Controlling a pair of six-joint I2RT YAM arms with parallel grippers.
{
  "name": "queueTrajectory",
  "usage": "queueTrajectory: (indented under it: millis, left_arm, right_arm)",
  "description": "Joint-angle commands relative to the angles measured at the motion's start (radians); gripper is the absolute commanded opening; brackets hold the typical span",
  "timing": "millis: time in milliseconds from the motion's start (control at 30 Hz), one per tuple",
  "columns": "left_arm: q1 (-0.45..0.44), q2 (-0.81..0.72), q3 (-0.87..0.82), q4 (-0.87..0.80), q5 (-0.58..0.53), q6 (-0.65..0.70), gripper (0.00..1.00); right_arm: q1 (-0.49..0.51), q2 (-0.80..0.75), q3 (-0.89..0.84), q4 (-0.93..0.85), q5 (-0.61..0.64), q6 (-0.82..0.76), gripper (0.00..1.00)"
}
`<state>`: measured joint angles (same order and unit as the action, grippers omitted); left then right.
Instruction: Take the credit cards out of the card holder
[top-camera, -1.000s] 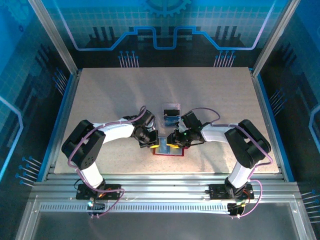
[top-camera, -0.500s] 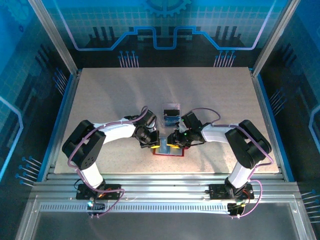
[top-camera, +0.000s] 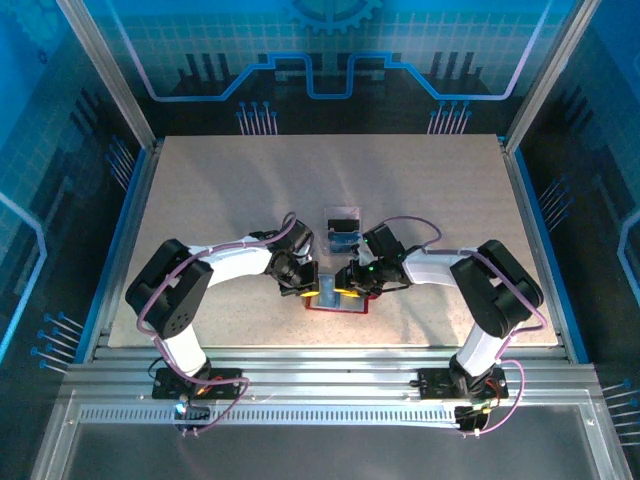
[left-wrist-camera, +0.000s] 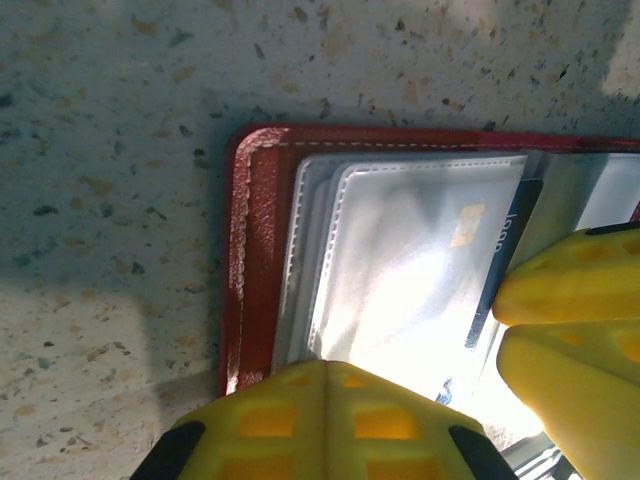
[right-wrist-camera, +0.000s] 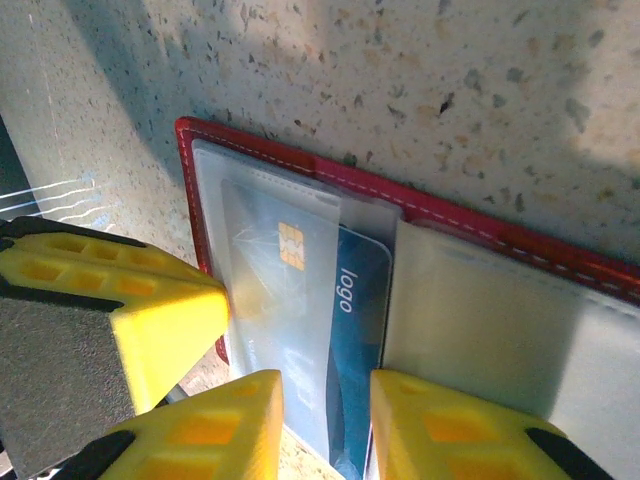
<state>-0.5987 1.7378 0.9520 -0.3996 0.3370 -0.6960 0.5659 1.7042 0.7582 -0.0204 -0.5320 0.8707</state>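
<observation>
The red card holder (top-camera: 335, 303) lies open on the table between both grippers. A blue credit card (right-wrist-camera: 355, 330) marked "logo", with a gold chip (right-wrist-camera: 291, 245), sits partly out of a clear pocket (left-wrist-camera: 400, 260). My right gripper (right-wrist-camera: 325, 425) stands part open right above it, one fingertip (right-wrist-camera: 225, 425) on the clear pocket and the other beside the card's far edge. My left gripper (left-wrist-camera: 325, 372) is shut, its tips pressed on the pocket's near edge by the red border (left-wrist-camera: 250, 250). A dark card (top-camera: 343, 219) and a blue card (top-camera: 343, 240) lie in a clear box behind the holder.
The speckled tabletop (top-camera: 250, 190) stretches wide behind and to both sides. Metal rails (top-camera: 320, 375) run along the near edge, and blue frame walls (top-camera: 125, 220) close in the sides. The two wrists crowd close together over the holder.
</observation>
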Motion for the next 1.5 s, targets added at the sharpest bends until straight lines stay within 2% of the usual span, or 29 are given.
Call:
queueTrajectory:
  millis: [0, 1100, 1467]
  left_arm:
    - [-0.004, 0.038, -0.002, -0.045, -0.030, 0.027, 0.03]
    - [-0.005, 0.043, 0.000, -0.054, -0.033, 0.010, 0.03]
    - [-0.008, 0.042, 0.000, -0.051, -0.020, 0.007, 0.02]
  right_arm:
    - [-0.014, -0.027, -0.015, -0.013, -0.015, 0.002, 0.30]
    - [-0.022, -0.034, -0.044, 0.014, -0.032, 0.010, 0.30]
    - [-0.021, 0.011, -0.034, 0.009, -0.035, -0.004, 0.28]
